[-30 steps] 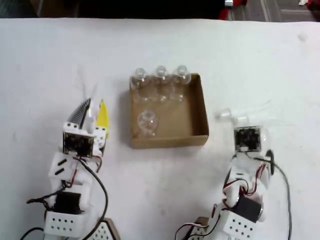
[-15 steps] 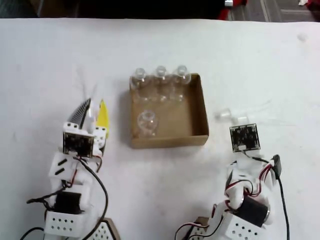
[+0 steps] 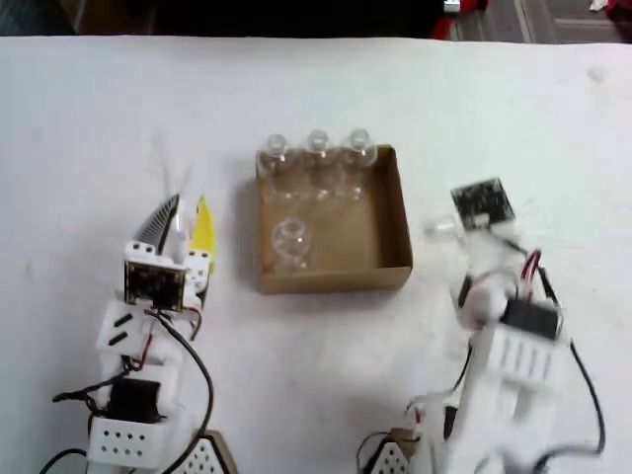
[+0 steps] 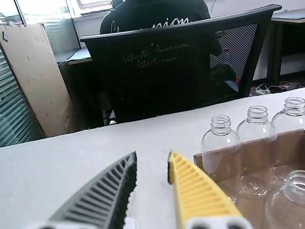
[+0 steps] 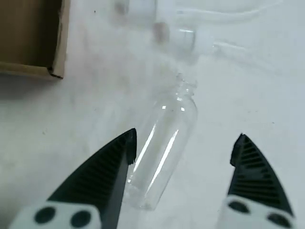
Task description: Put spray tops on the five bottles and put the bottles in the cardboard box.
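Right pincer (image 5: 186, 136) advanced, spread above bottle (image 5: 164, 145); left pincer (image 4: 151, 157) ajar; white table (image 3: 99, 99); chair (image 4: 167, 67), likely mesh, beyond.

Seen folded low, left arm (image 3: 138, 336), left gripper (image 4: 151, 164) pointed forward and level, grey and yellow fingers (image 4: 195, 191) held narrowly parted, right arm (image 3: 509, 346) stretched forward, right gripper (image 5: 186, 135) aimed downward, jaws spread wide.

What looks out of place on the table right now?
One clear plastic bottle lies on its side on the white table, outside the brown cardboard box, between the open fingers of the right gripper. The other four clear bottles stand upright in the box, uncapped.
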Controlling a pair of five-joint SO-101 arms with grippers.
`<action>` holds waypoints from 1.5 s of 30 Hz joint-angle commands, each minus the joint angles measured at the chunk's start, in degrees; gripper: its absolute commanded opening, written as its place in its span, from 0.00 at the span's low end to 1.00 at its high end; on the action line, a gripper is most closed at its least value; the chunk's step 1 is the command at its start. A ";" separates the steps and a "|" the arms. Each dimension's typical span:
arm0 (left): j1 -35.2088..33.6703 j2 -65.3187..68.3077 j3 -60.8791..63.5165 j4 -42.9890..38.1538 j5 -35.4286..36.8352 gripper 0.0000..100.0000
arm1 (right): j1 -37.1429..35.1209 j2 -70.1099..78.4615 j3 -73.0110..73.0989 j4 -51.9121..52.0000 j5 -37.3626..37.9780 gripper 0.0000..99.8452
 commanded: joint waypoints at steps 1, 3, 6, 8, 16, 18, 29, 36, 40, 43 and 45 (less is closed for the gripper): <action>0.84 -0.57 -0.09 0.18 -0.44 0.11 | -0.66 16.92 -10.73 -1.01 0.26 0.26; 0.84 -0.57 -0.09 0.18 -0.44 0.11 | -0.66 25.01 -15.21 -1.01 0.18 0.21; 0.84 -0.66 -0.09 0.18 -0.44 0.11 | -0.48 35.38 -21.89 -1.01 -3.96 0.19; 0.84 -0.66 -0.09 0.18 -0.44 0.11 | 0.66 40.92 -25.85 -0.75 -6.95 0.21; 2.15 -0.66 -0.09 0.18 -0.53 0.11 | 3.74 51.47 -31.91 -1.10 -9.41 0.22; 2.33 -0.66 -0.09 0.18 -0.62 0.11 | 3.74 52.00 -31.91 -1.10 -9.49 0.22; 2.24 -0.66 -0.09 0.18 -0.62 0.11 | 3.65 52.00 -31.74 -2.77 -9.49 0.05; 2.33 -0.66 -0.09 0.09 -0.62 0.11 | 3.30 46.02 -33.41 -2.33 -9.49 0.02; 2.95 -0.66 -0.09 -0.09 -0.62 0.11 | 3.21 37.23 -33.05 -2.24 -9.49 0.02; 6.02 -0.66 -0.09 0.18 -1.67 0.11 | 2.86 30.11 -32.97 -2.42 -9.58 0.02; 8.22 -0.40 -0.09 0.35 -5.71 0.11 | 1.36 26.42 -32.88 -2.68 -12.66 0.02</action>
